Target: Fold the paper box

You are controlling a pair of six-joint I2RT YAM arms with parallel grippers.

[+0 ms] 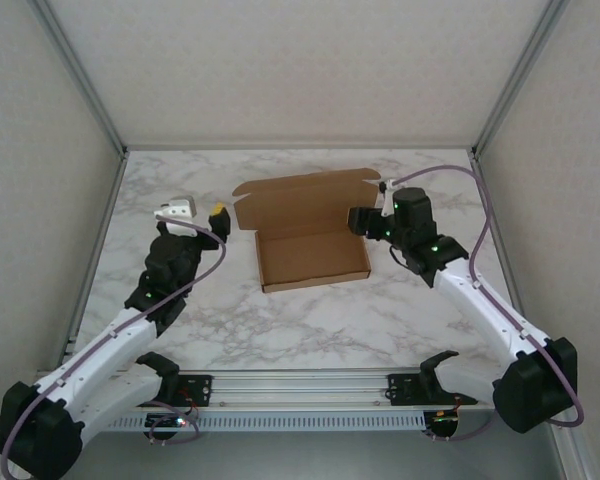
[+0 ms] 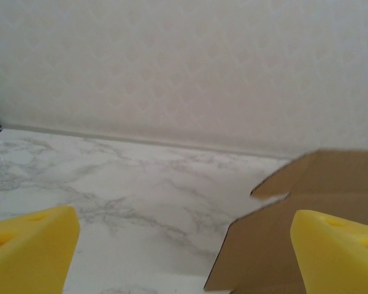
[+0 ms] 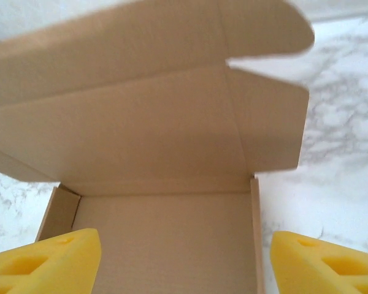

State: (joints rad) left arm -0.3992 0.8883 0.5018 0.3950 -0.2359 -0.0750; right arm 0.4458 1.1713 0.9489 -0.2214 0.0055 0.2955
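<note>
Paper box [image 1: 313,255] sits between both grippers, tray formed, lid open on its far side. Left gripper [image 2: 184,223] is just left of the box and right gripper [image 3: 185,240] at its right wall, both spread and empty. Light, stiff cardboard (probably slides, creases easily), so pinch the lid's free edge.

Nothing written can be read in any of the views: no text, label, brand, number or sign. The paper box [image 1: 313,258] near the middle of the worktop [image 1: 280,325] shows plain brown cardboard on every visible face, and the worktop itself carries only grey marble veining.
</note>
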